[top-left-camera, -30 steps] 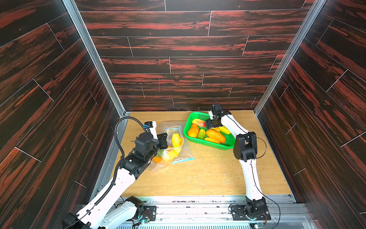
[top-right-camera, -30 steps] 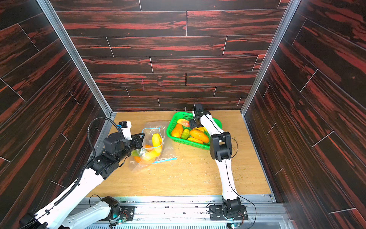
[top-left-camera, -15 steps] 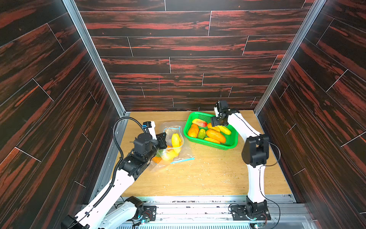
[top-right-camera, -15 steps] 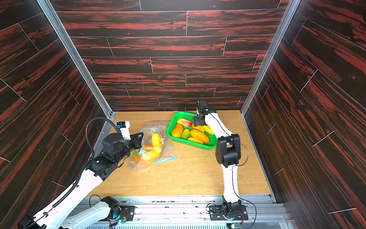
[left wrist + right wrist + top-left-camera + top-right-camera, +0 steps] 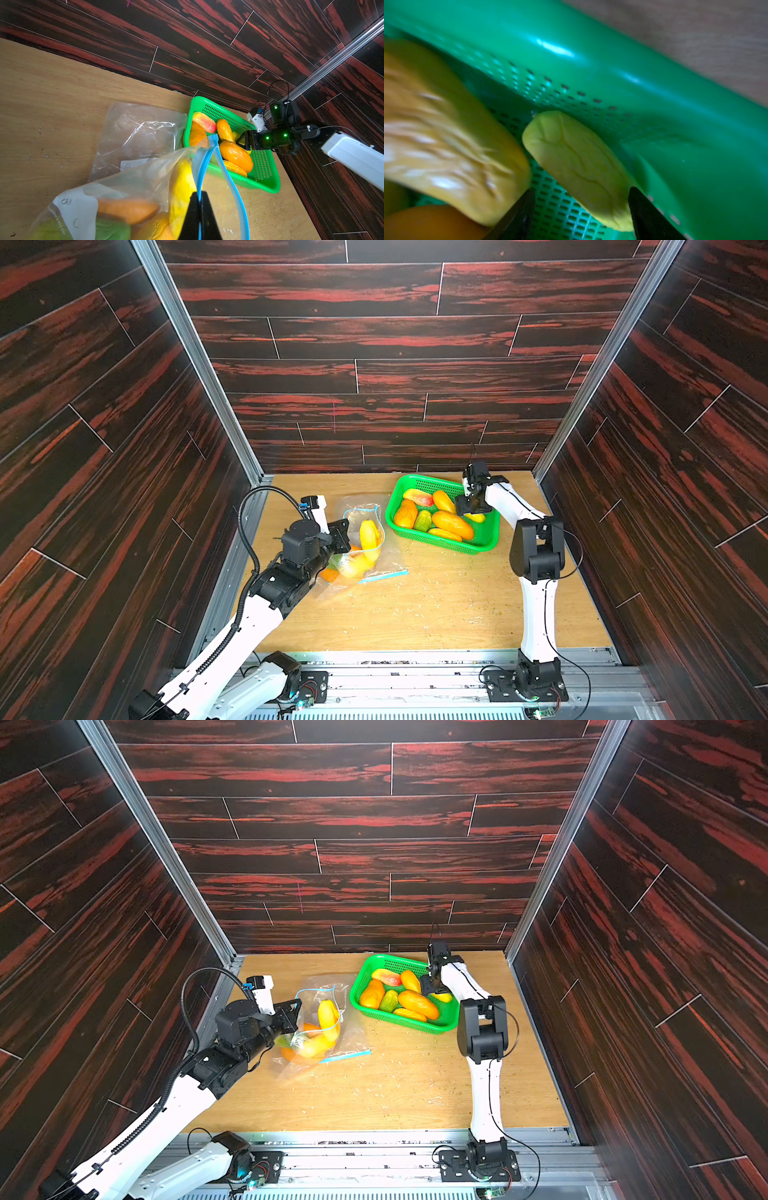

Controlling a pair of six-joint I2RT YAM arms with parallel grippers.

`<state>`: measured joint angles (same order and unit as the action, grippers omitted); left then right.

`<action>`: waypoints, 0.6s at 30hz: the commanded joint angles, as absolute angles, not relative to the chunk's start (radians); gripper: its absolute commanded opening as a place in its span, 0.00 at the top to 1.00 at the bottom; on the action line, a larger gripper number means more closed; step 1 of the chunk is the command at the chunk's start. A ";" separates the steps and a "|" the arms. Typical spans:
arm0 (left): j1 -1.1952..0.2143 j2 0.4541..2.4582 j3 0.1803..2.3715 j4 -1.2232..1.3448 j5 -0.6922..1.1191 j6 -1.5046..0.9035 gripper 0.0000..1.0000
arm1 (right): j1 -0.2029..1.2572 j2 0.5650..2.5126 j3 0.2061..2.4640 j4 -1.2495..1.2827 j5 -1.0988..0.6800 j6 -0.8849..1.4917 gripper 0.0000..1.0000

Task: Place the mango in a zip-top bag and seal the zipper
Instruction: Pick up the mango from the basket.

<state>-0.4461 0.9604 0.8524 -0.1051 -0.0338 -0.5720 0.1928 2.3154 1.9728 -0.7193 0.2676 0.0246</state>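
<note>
R end effector [image 5: 581, 189] open astride mango [image 5: 577, 162] in basket [image 5: 612, 68].
L end effector [image 5: 199, 194] pinches bag [image 5: 128, 182] rim so mouth gapes for drop-in.

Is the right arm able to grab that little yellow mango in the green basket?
Probably yes: the right tool has open jaws either side of the yellow mango, nothing on top of it.

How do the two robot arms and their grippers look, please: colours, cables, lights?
Both arms have white links and black joints. The left arm carries a looping black corrugated hose and a blue connector near the wrist. The right arm has thin black wires and green lights on its wrist joints. The left gripper and right gripper are black, with narrow pointed jaws.
</note>
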 commanded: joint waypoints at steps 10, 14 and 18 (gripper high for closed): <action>-0.443 0.958 0.852 -0.099 -0.047 -0.567 0.99 | 0.193 2.460 2.092 -0.799 0.311 0.042 0.29; -0.445 0.964 0.857 -0.099 -0.040 -0.571 0.99 | 0.201 2.497 2.139 -0.850 0.359 0.027 0.28; -0.445 0.964 0.859 -0.095 -0.032 -0.574 0.99 | 0.212 2.517 2.159 -0.882 0.422 0.012 0.27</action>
